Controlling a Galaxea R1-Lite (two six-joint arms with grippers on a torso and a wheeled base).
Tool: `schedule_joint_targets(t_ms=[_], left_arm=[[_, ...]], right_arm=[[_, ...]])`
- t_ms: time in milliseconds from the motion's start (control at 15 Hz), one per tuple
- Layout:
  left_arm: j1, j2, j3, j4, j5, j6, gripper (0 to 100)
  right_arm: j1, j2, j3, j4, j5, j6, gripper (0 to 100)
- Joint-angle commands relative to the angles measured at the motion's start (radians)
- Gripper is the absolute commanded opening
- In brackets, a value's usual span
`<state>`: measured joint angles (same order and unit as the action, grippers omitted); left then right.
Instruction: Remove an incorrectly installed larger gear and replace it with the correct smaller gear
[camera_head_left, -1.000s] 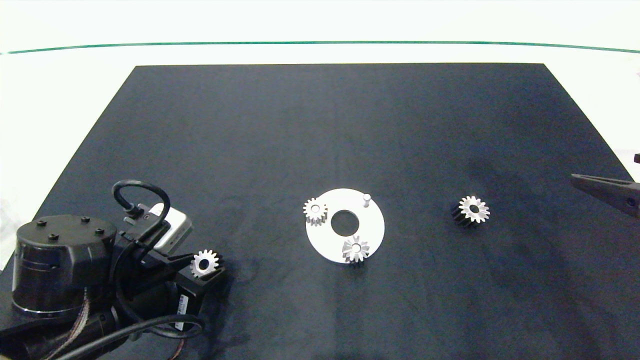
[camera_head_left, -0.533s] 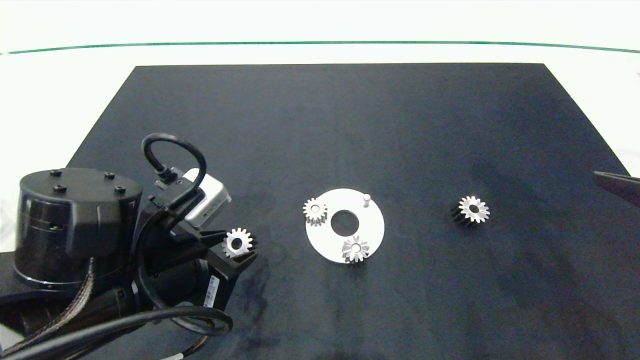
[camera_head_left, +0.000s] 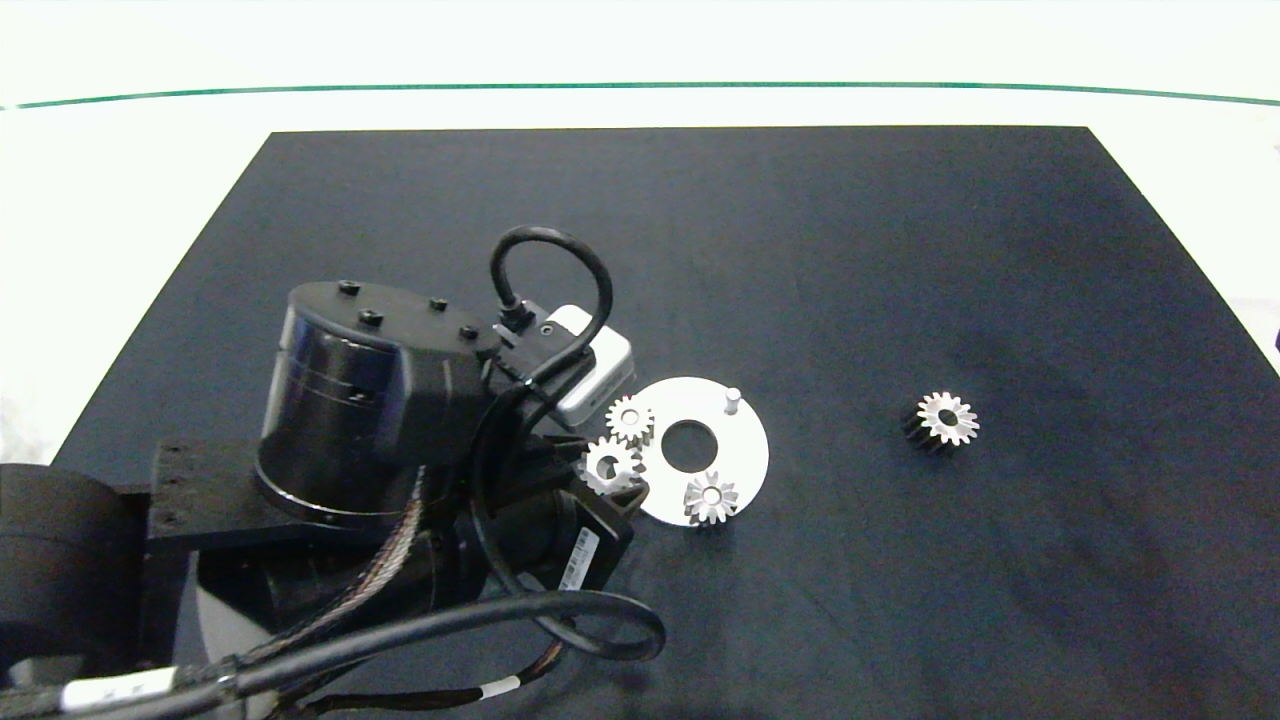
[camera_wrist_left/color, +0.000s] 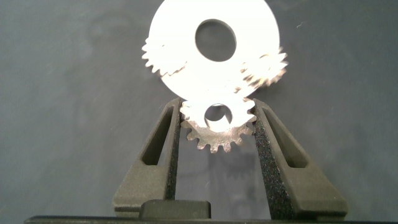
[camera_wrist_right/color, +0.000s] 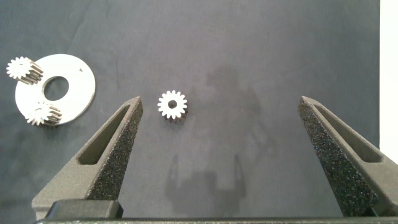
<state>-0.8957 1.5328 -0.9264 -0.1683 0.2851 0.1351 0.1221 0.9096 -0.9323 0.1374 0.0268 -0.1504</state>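
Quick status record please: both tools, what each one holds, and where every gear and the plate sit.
left tool: shut on the smaller gear, a silver blunt-toothed metal gear with wide bore, at the plate's left edge
right tool: open, empty, above the mat
round white plate: two small silver gears on it, one bare peg
larger gear: silver, pointed teeth, dark sides, alone on the black mat, right of the plate
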Motion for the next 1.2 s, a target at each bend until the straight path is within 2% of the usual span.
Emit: schedule_joint_targets(t_ms=[67, 333, 533, 867, 1200], left_arm=[[-0.02, 0.11, -0.081, -0.002, 0.022, 0.008, 19], [-0.026, 0.176, -0.169, 0.003, 0.025, 0.017, 19], [-0.028, 0.208, -0.233, 0.056, 0.025, 0.018, 19], [-0.037, 0.285, -0.374, 0.122, 0.025, 0.02, 19], [-0.049, 0.38, -0.489, 0.13, 0.025, 0.023, 19]], right_arm=[[0.002, -0.008, 0.0, 0.001, -0.001, 0.008, 100], [0.002, -0.009, 0.001, 0.001, 0.001, 0.011, 100], [0.002, -0.011, 0.004, 0.001, 0.001, 0.028, 100], [0.002, -0.023, 0.007, 0.004, 0.004, 0.028, 100], [0.002, -0.035, 0.021, 0.007, 0.005, 0.028, 100]])
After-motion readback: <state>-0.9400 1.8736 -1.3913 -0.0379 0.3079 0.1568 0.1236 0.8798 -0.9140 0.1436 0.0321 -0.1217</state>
